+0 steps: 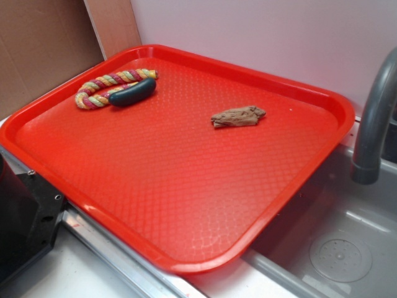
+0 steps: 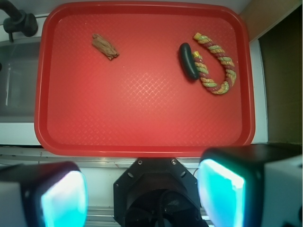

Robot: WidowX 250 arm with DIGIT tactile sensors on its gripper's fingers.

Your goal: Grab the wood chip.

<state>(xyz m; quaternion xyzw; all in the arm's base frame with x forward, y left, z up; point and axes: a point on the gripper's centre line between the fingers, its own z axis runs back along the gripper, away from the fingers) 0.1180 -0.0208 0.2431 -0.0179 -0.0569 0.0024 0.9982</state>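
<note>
Exterior view: wood chip [image 1: 238, 117] flat on the red tray [image 1: 186, 205], toward the far right part, bare tray all round and so open to a grasp from above. Braided rope [image 1: 108, 85] curled in the far left corner, green sausage toy [image 1: 133, 92] touching it, both well apart from the chip. Tray partly overhanging a grey sink [image 1: 329, 248], faucet [image 1: 375, 118] at right.

Wrist view: hand [image 2: 142, 191] released, fingers spread wide, high above the near tray edge, holding nothing. Chip in the upper left, lying diagonally; likely needs an approach up-left and a wrist turn across its narrow width.
</note>
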